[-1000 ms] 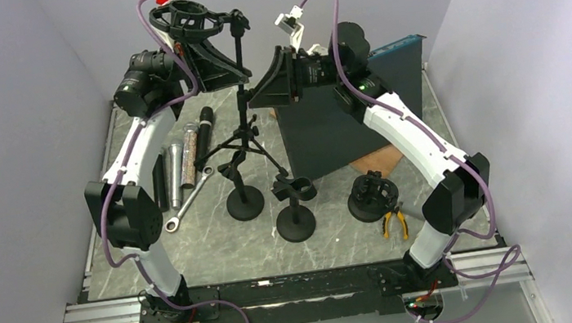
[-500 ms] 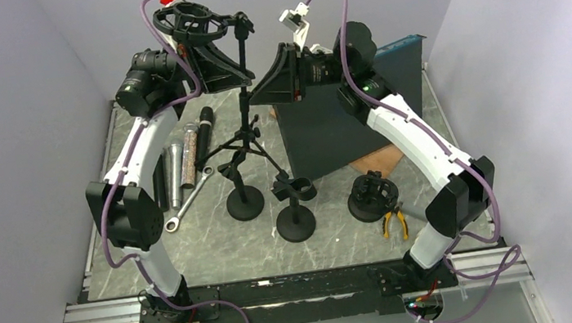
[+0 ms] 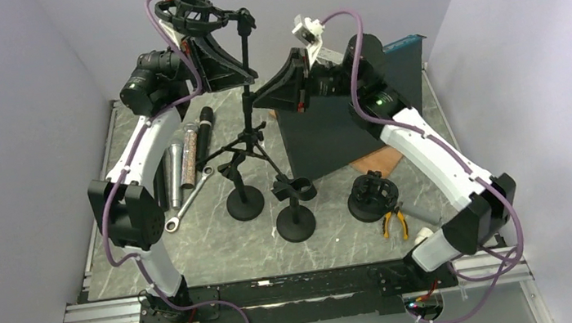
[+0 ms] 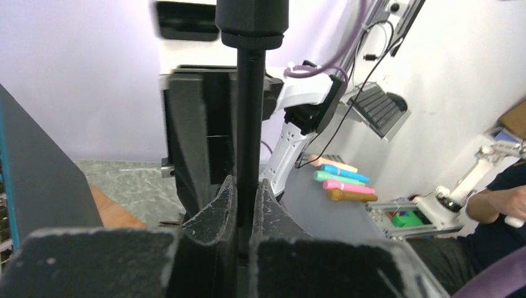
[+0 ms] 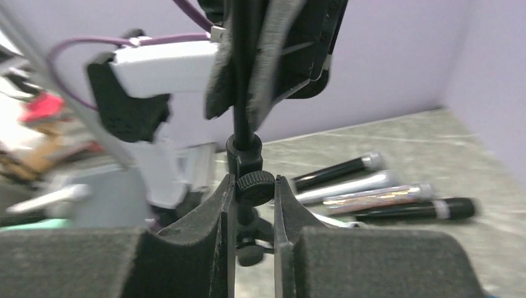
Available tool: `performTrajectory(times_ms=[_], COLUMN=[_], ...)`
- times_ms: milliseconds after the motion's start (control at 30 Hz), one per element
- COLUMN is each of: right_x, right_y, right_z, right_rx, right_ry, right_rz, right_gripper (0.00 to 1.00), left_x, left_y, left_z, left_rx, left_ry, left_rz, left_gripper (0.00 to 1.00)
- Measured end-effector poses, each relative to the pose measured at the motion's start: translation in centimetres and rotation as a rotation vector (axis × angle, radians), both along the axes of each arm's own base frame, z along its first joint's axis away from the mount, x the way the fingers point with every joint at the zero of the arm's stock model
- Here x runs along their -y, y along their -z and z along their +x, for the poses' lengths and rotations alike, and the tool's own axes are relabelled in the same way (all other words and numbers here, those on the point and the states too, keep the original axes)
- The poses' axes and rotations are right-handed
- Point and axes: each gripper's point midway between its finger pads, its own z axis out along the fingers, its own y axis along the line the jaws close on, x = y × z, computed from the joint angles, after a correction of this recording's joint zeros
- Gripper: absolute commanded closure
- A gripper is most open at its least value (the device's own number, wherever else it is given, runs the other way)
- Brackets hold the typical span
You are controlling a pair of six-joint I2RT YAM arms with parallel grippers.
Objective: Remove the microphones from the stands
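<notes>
A black tripod stand (image 3: pixel 249 129) rises mid-table, with a ring-shaped shock mount (image 3: pixel 188 15) on its short top arm. No microphone sits in that mount. My left gripper (image 3: pixel 246 74) is shut on the stand's thin pole (image 4: pixel 250 124), which runs up between its fingers (image 4: pixel 245 202). My right gripper (image 3: pixel 257 99), coming from the right just below, is shut on a knurled knob (image 5: pixel 255 185) on the pole. Several loose microphones (image 3: pixel 191 148) lie on the table to the left of the stand, also seen in the right wrist view (image 5: pixel 372 198).
A dark box (image 3: pixel 337 134) stands right of the stand, over a brown sheet (image 3: pixel 377 158). Two round-base clip stands (image 3: pixel 245 203) (image 3: pixel 296 219), a shock mount on a base (image 3: pixel 372 196), pliers (image 3: pixel 393 221) and a wrench (image 3: pixel 189 202) occupy the front.
The right gripper's jaws have closed on the knob and its arm has swung outward to the right. The left gripper and the stand's top have shifted slightly right in the view.
</notes>
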Motion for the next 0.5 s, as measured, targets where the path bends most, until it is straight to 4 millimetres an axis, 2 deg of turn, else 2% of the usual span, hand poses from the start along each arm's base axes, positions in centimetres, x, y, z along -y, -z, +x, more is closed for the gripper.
performTrajectory(times_ms=[167, 300, 500], right_x=[-0.8, -1.8, -2.0], right_y=[-0.4, -0.7, -1.0], right_z=[-0.1, 0.0, 0.1], right_rx=[0.277, 0.491, 0.768], right_ry=[0.168, 0.261, 0.378], right_rz=[-0.035, -0.097, -0.203], right_gripper=[1.0, 1.0, 1.0], left_x=[-0.3, -1.0, -1.1], left_y=[-0.3, -0.6, -0.6], left_z=[0.2, 0.2, 0.2], left_rx=[-0.085, -0.081, -0.083], left_ry=[-0.011, -0.031, -0.035], left_rz=[-0.013, -0.016, -0.02], left_gripper=[1.0, 1.0, 1.0])
